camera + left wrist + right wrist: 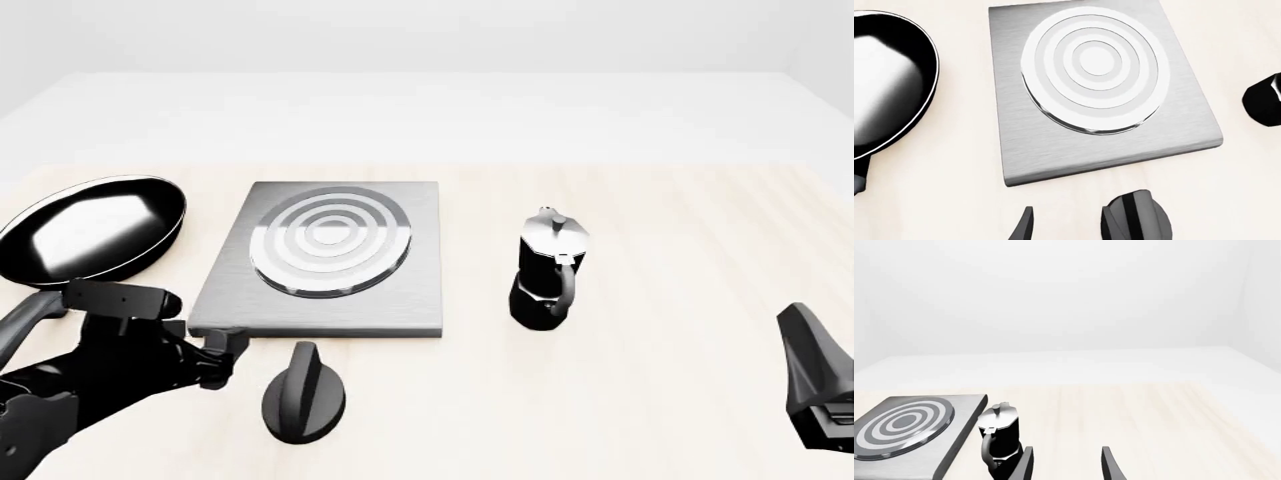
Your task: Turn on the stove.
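The stove [327,262] lay flat on the table [641,250], a little left of the middle in the front view, its round burner [328,240] of concentric rings taking most of the top. It looked like a stiff, heavy metal slab with a smooth brushed surface, so I judged it would not bend and probably would not slide easily; there seemed no reason to lift it. The place to take hold was rather the small black knob [304,392], an oval with a raised ridge, which stood apart from the stove, just in front of its near edge. The ridge looked hard and narrow, a good part to pinch between two fingers and turn, though smooth plastic might slip if the hold was weak.

The left gripper [200,355] was low over the table, beside the knob on its left and close to the stove's near left corner. In the left wrist view both fingertips were seen well apart, the right one near the knob [1135,216], so I could tell that it stood open; it held nothing visible.

The right gripper [1066,465] hung at the right side, well apart from the stove, with its fingers parted and nothing between them.

A black frying pan [94,230] sat left of the stove, and a moka pot [549,270] right of it.
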You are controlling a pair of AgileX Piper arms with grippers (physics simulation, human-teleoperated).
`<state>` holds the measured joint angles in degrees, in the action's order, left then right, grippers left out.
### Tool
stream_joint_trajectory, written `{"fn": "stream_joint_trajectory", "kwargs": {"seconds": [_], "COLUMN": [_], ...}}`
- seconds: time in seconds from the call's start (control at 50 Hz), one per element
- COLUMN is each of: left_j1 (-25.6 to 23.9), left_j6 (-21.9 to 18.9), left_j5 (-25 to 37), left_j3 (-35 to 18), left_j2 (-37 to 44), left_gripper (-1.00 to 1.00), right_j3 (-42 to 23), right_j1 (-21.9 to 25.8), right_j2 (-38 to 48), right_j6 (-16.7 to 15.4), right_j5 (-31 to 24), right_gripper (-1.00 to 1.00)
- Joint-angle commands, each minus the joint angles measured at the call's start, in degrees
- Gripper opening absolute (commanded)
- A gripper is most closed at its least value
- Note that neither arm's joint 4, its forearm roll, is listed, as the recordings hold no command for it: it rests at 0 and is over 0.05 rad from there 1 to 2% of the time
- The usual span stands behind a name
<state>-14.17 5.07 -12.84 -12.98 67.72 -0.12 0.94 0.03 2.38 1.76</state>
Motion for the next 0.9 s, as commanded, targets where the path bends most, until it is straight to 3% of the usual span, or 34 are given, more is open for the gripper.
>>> {"fn": "stream_joint_trajectory", "kwargs": {"seconds": [0.02, 0.32, 0.58, 0.72, 0.82, 0.9], "left_j1": [1.8, 3.7, 6.3, 6.0, 6.0, 6.6], "left_j6": [-2.0, -3.2, -5.1, -5.0, -7.9, -8.4], "left_j5": [7.6, 23.4, 40.5, 47.4, 47.0, 47.3], "left_j3": [1.1, 3.2, 0.1, -2.7, -7.5, -8.3], "left_j2": [-13.3, -36.7, -58.9, -67.2, -67.7, -67.7], "left_gripper": [1.0, 1.0, 1.0, 1.0, 1.0, 1.0], "right_j3": [0.0, -0.1, -0.1, -0.1, -0.3, -0.2], "right_j1": [0.1, 0.3, 0.3, 0.3, 0.3, 0.2], "right_j2": [0.0, 0.0, 0.0, 0.0, 0.0, 0.0], "right_j6": [-0.1, -1.1, -1.8, -2.0, -2.5, -2.6], "right_j5": [0.0, 0.2, 0.2, 0.3, 0.6, 0.8], "right_gripper": [1.0, 1.0, 1.0, 1.0, 1.0, 1.0]}}
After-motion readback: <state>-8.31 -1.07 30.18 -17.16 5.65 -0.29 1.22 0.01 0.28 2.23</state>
